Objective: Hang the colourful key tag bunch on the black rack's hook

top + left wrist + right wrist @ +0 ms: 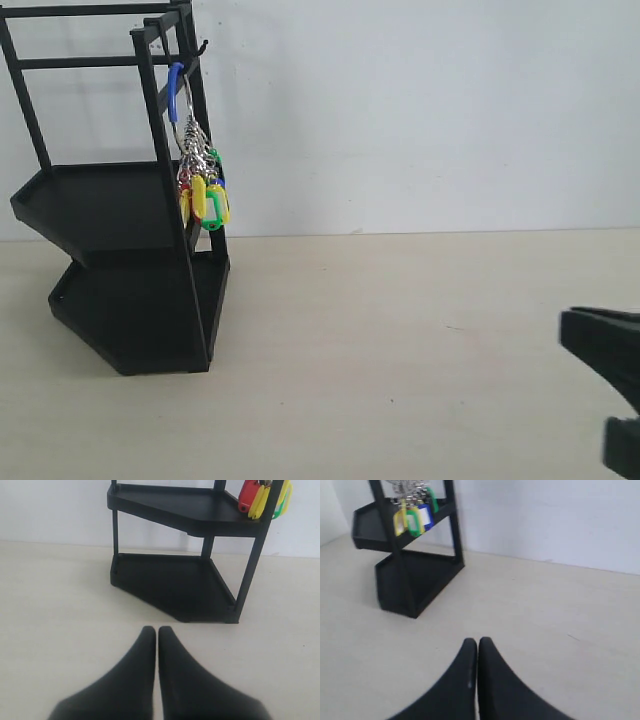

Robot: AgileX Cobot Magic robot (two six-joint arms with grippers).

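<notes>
The colourful key tag bunch hangs by its blue loop from the hook at the top of the black rack. Its tags also show in the left wrist view and the right wrist view. My right gripper sits at the lower right edge of the exterior view, far from the rack, and is shut and empty. My left gripper is shut with nothing in it, over the table in front of the rack; the exterior view does not show it.
A pale wooden table carries the rack, which stands against a white wall. The rack's two trays hold nothing. Open tabletop lies between the rack and my right gripper.
</notes>
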